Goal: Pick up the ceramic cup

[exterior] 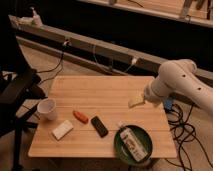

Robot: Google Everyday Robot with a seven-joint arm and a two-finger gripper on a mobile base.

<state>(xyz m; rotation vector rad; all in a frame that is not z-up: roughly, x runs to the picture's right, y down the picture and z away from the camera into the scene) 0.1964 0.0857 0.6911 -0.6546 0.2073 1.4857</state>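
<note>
The ceramic cup (47, 108) is small, white and round with a dark hollow. It stands upright near the left edge of the wooden table (105, 90). My gripper (135, 101) hangs over the right part of the table at the end of my white arm (175, 82), far to the right of the cup and apart from it.
A flat white block (62, 129), an orange carrot-like piece (80, 116) and a black bar (99, 126) lie at the table's front. A green plate (120, 148) with a packet stands front right. A black chair (15, 95) is left; cables (182, 130) hang right.
</note>
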